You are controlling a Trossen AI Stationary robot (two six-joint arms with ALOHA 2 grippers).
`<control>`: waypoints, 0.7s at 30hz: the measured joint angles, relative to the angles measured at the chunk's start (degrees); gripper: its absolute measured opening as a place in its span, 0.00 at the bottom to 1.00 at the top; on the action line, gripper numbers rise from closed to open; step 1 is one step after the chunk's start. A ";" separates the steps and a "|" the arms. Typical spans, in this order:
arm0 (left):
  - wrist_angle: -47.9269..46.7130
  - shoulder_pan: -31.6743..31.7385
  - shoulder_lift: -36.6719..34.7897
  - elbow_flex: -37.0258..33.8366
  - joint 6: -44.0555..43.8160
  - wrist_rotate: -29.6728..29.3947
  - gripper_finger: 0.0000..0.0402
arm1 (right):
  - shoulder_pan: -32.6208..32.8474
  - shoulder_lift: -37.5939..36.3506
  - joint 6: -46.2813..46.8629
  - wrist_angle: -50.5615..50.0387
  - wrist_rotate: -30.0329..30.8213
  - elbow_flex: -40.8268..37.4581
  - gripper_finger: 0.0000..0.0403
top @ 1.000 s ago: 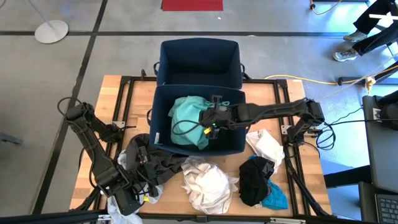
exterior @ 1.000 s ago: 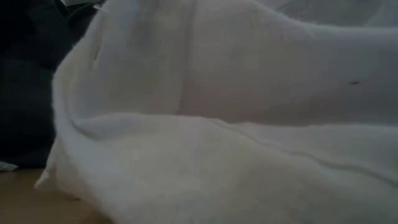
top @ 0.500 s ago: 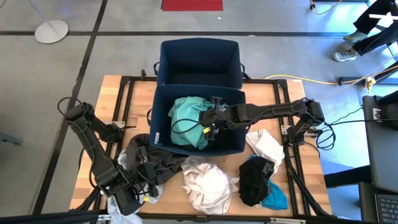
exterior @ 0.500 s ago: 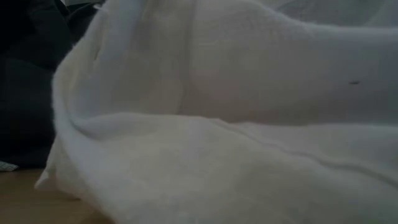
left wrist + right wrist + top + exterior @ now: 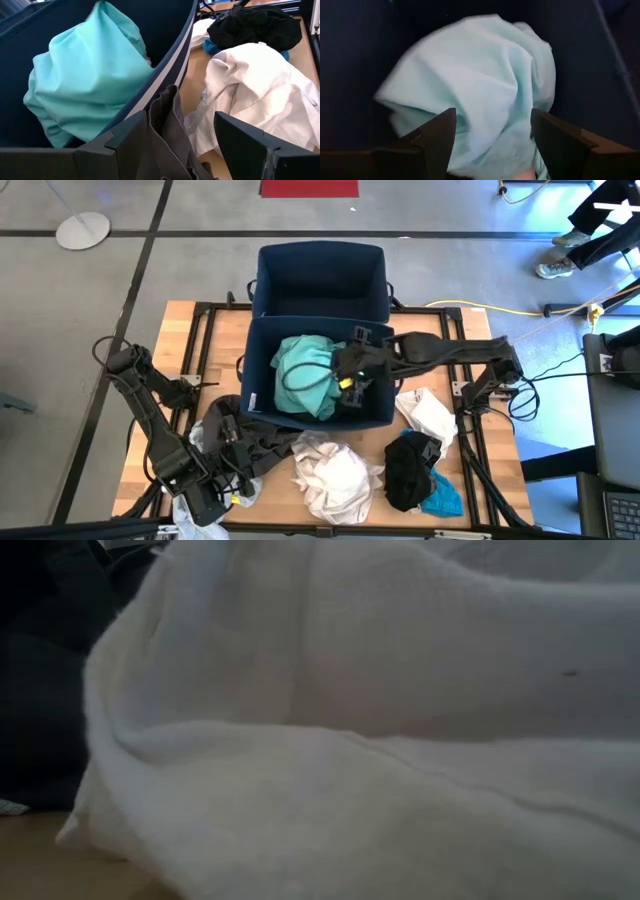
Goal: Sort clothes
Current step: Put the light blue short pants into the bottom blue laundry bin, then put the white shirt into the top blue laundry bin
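Observation:
The near navy bin [image 5: 370, 412] holds a turquoise garment [image 5: 303, 375], which lies bunched on the bin's floor [image 5: 475, 80]. My right gripper [image 5: 342, 370] hangs open over the bin, just to the garment's right [image 5: 493, 112]. My left gripper [image 5: 238, 472] is open at the table's near left, its fingers on either side of a dark grey garment [image 5: 167, 127] that lies against the bin's near wall. On the table lie a white garment [image 5: 335, 475], another white one [image 5: 425, 412], a black one [image 5: 408, 465] and a teal-blue one [image 5: 445, 498]. My left gripper's open fingers stand on either side of a raised fold of the dark grey garment [image 5: 170, 107]. Whether they touch it, I cannot tell.
The far navy bin [image 5: 320, 255] stands behind the near one. White cloth [image 5: 350, 740] fills the low view right in front of the camera. A black metal frame [image 5: 205, 330] runs around the wooden table top. Cables [image 5: 310, 385] hang from my right arm into the bin.
My right gripper has opened over the near bin and let go of the turquoise garment, then drawn back a little toward the table's right edge. The garment stays in the bin.

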 joint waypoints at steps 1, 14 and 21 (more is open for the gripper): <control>-0.02 0.00 0.00 0.00 0.07 0.00 0.56 | 0.96 0.00 0.83 -1.46 0.26 1.73 0.64; -0.01 0.00 0.00 -0.02 -0.19 0.00 0.56 | 22.33 -0.07 13.38 -5.48 -2.93 8.84 0.64; -0.03 -0.02 0.00 -0.01 -0.91 0.00 0.56 | 35.04 0.22 23.77 -5.08 5.32 7.20 0.64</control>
